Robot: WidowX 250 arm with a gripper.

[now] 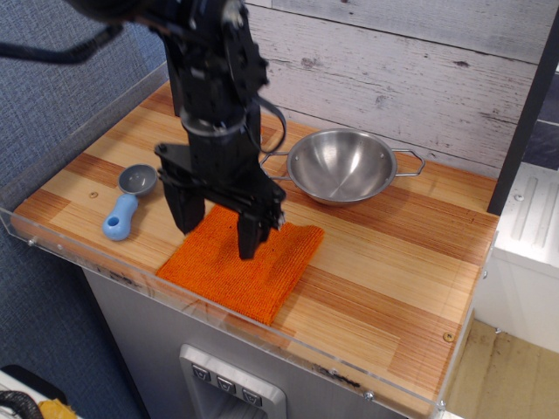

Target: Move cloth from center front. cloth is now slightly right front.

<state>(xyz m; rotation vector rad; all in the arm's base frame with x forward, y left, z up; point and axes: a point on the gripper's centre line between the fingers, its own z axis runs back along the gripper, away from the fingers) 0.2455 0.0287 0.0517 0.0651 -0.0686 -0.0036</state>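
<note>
The bright orange knitted cloth [262, 271] lies flat on the wooden table near the front edge, about at the center. My black gripper [218, 240] hangs directly over the cloth's middle with its two fingers spread apart and pointing down, tips still a little above the fabric. It holds nothing. The arm hides the cloth's back left part.
A steel bowl [342, 166] with two handles stands behind the cloth to the right. A blue scoop [127, 202] lies at the left. A clear rim [288, 340] runs along the table's front. The white plank wall is behind. The sushi piece is hidden behind the arm.
</note>
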